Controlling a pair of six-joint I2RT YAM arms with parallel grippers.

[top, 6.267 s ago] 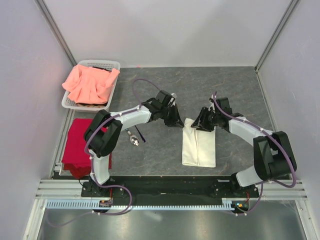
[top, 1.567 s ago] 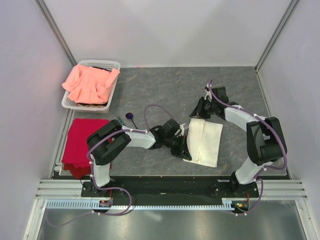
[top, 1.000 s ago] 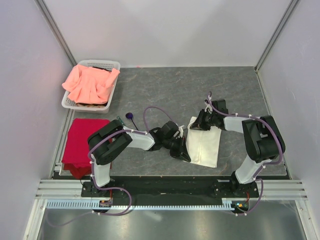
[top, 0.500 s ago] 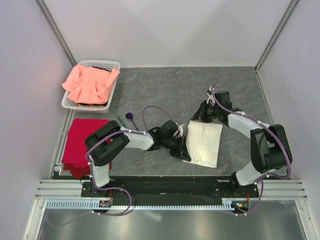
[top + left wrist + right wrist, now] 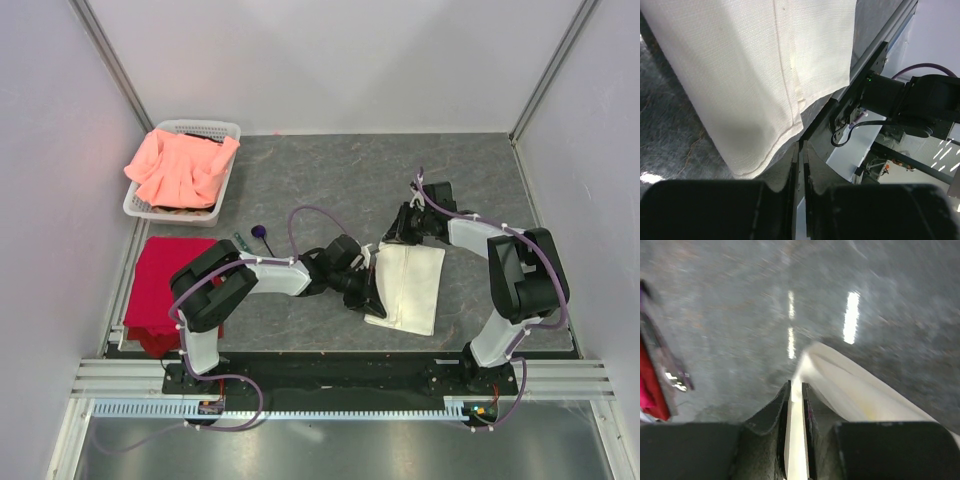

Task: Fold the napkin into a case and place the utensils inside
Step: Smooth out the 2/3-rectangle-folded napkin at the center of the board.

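Note:
The napkin [image 5: 408, 286], folded into a flat cream-white case, lies on the grey table between the arms. My right gripper [image 5: 397, 236] is at its far left corner, shut on it. In the right wrist view a cream strip runs between the jaws of the right gripper [image 5: 796, 386], and the napkin [image 5: 860, 392] rises a little off the table. My left gripper [image 5: 374, 297] sits low at the case's left edge. In its wrist view the left gripper [image 5: 801, 146] is shut, nothing showing between the jaws, tips against the hem of the napkin [image 5: 740, 75]. One utensil with a round purple head [image 5: 258, 231] lies far left.
A white basket [image 5: 232, 130] holding a salmon-pink cloth [image 5: 180, 165] stands at the far left. A red cloth [image 5: 165, 285] lies at the left edge. A small grey-green piece [image 5: 240, 242] rests beside the purple utensil. A black rail [image 5: 340, 372] borders the near edge.
The napkin's far end has shifted slightly to the right. The left gripper has moved down to the case's left edge.

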